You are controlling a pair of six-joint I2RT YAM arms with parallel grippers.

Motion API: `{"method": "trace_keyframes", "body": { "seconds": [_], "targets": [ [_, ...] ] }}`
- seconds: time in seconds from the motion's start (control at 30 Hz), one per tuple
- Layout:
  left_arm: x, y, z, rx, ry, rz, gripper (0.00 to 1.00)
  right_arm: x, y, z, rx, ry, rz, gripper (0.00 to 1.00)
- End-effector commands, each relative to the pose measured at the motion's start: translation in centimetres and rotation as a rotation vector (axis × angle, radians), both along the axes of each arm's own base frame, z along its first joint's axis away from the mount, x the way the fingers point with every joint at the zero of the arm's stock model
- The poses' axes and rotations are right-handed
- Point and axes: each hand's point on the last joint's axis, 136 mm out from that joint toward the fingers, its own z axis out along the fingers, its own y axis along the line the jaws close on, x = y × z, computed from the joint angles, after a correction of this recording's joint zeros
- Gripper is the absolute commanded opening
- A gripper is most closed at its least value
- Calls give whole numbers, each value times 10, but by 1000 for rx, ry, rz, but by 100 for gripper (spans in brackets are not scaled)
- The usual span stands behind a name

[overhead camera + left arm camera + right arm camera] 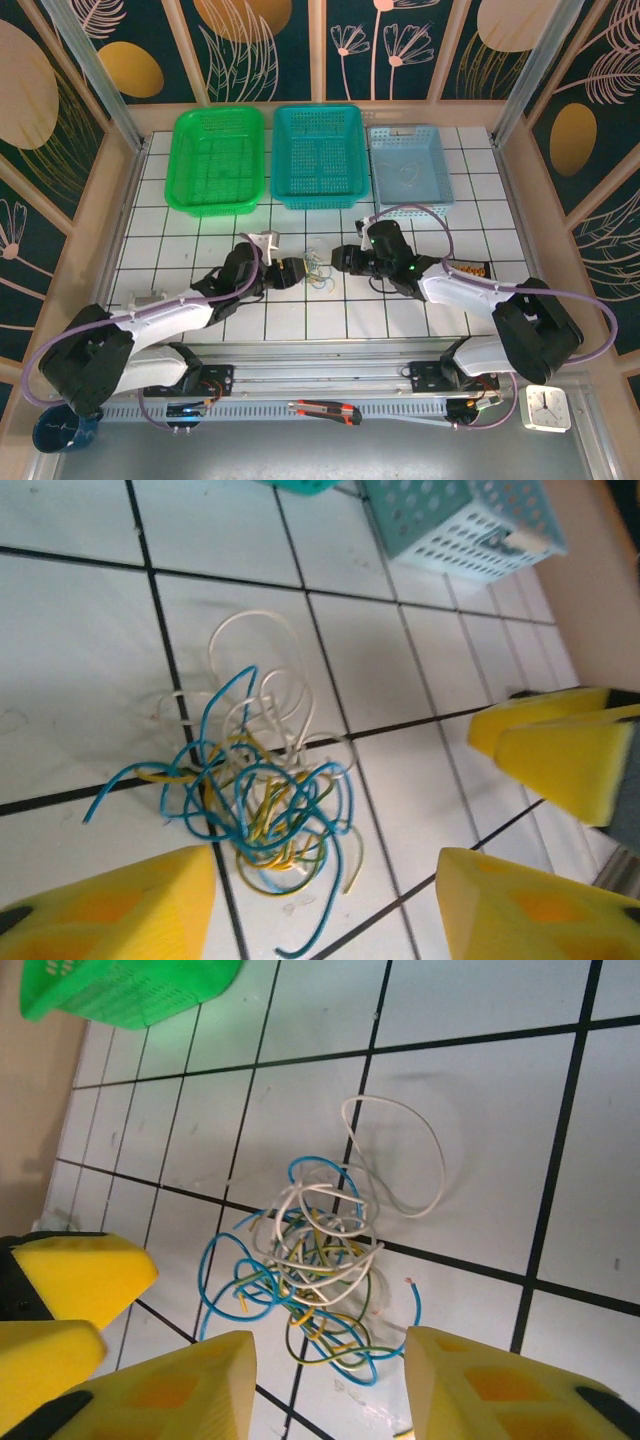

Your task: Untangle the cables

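Grippers both partly open, holding nothing. In the top view the left gripper (291, 272) and right gripper (341, 258) point at each other low over the white tiled table (190, 230), with the cables (318, 271) on the tiles between them.

Left wrist view: the left gripper (325, 872) has its yellow pads (120, 905) spread at the bottom edge. The cables (262, 798) lie just ahead, one loose clump of blue, yellow, green and white wire, and its lowest blue strand runs down into the gap between the pads. No pad visibly touches wire. The right gripper's yellow pads (545, 745) sit to the clump's right, apart from it.

Right wrist view: the right gripper (328, 1348) is spread the same way. The cables (318, 1260) sit just ahead of the gap, a white loop sticking out on the far side. The left gripper's pads (70, 1280) are at the left edge, beside the clump and clear of it.

Farther out along the back edge stand a green basket (221, 113), a teal basket (318, 110) and a light blue basket (405, 131), all well apart from the clump. By the arm bases are a box cutter (325, 410), a small clock (545, 408) and a blue cup (60, 430).
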Motion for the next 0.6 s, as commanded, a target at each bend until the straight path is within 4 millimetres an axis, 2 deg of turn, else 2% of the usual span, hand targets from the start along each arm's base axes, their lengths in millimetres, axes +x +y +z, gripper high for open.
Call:
{"method": "trace_keyframes", "body": {
  "seconds": [0.0, 0.23, 0.57],
  "targets": [
    [-3, -4, -13, 91, -2, -26, 53, 5, -4, 7, 15, -28, -36, 48],
    [-4, -21, -21, 99, -4, -65, 38, 8, -3, 5, 17, -25, -44, 49],
    [0, -27, -28, 112, -2, -76, 22, 6, -4, 4, 22, -25, -47, 50]
  ]
}}
